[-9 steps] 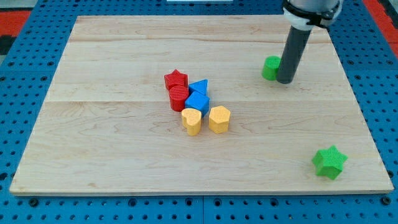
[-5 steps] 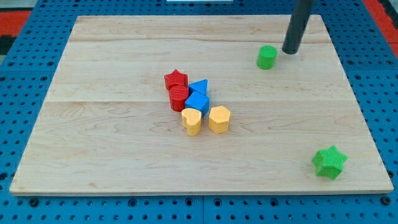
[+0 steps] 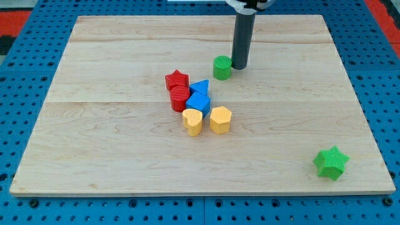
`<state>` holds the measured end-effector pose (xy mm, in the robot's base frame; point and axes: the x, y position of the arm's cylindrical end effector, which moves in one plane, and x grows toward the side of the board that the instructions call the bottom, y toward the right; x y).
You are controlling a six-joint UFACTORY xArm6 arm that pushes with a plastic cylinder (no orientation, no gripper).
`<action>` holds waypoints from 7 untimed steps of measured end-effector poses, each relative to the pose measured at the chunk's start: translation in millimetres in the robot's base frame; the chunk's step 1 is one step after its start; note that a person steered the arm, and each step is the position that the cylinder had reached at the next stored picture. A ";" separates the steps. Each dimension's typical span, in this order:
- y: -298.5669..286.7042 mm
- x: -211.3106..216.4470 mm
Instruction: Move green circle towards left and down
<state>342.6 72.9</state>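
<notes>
Green circle sits upper-mid on wooden board, a bit right of centre. My tip is touching or just beside its right side; rod upright. No claw on this rig, just the rod, so no open/shut state to tell.

Room: bare board to circle's left and toward top edge. Down-left, near it, is the cluster: red star, red cylinder, blue triangle, blue cube, yellow heart, yellow hexagon. Green star far off, bottom-right corner near edge.
</notes>
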 end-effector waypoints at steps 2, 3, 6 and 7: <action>-24.3 -24.3; -51.0 -14.8; -27.6 31.8; -8.8 33.4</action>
